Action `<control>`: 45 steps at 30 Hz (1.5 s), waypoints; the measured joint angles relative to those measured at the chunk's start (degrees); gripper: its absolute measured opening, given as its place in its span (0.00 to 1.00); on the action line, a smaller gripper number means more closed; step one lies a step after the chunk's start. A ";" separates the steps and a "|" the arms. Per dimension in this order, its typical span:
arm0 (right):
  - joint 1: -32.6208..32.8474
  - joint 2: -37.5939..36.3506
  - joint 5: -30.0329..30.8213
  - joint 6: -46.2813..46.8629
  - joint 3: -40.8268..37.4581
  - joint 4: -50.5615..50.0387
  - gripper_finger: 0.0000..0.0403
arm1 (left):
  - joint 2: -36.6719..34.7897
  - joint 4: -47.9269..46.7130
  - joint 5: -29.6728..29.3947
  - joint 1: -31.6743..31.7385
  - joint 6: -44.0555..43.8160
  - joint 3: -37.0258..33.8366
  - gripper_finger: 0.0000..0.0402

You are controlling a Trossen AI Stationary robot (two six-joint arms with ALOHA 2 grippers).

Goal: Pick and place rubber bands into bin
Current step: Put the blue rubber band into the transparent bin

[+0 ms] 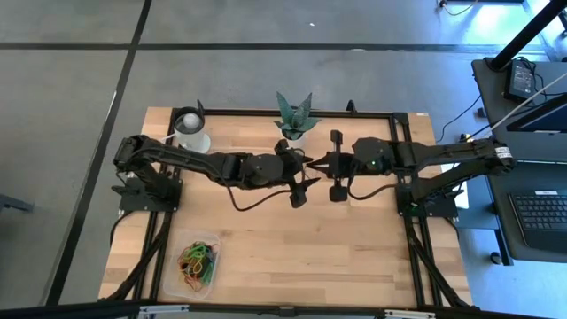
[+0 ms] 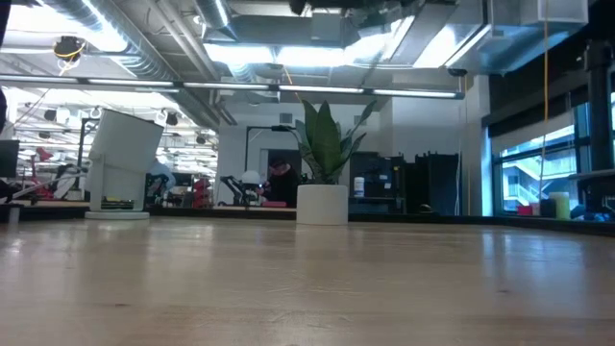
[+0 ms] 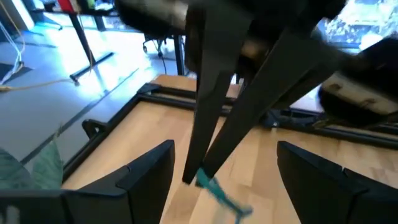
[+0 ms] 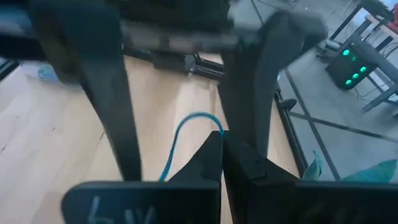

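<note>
My right gripper (image 4: 222, 138) is shut on a thin teal rubber band (image 4: 186, 127), high above the middle of the table. My left gripper (image 3: 225, 146) faces it, open, with one finger (image 3: 149, 177) on either side of the right gripper's shut tips (image 3: 200, 174) and apart from them. The two grippers meet tip to tip in the high view, left gripper (image 1: 299, 173) against right gripper (image 1: 312, 166). The clear bin (image 1: 197, 263) stands at the table's near left corner, with several coloured rubber bands lying in it. My right gripper pinches one end of the teal band (image 4: 217, 129) between its two fingers, at their free ends. The fingers slant slightly downward, toward the table's left side. The band sticks out from the tips as a slack loop (image 3: 222, 198), clear of the table.
A white lamp (image 1: 190, 131) stands at the far left of the table. A potted plant (image 1: 294, 120) stands at the far middle, just behind the two grippers. Black frame rails (image 1: 403, 213) run along the table's sides. Bare wood (image 1: 310, 248) lies between the grippers and the near edge.
</note>
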 joint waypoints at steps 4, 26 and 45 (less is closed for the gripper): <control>0.02 0.01 0.02 -0.02 0.02 1.64 0.01 | 1.21 -1.25 0.63 0.79 -1.50 0.00 0.68; -0.02 0.01 0.05 4.39 0.02 0.00 0.01 | 2.92 -1.23 4.89 1.33 -2.66 0.03 0.02; -4.48 -1.70 0.07 12.83 0.04 -7.65 0.42 | 1.44 -13.63 2.74 1.35 -7.72 0.03 0.01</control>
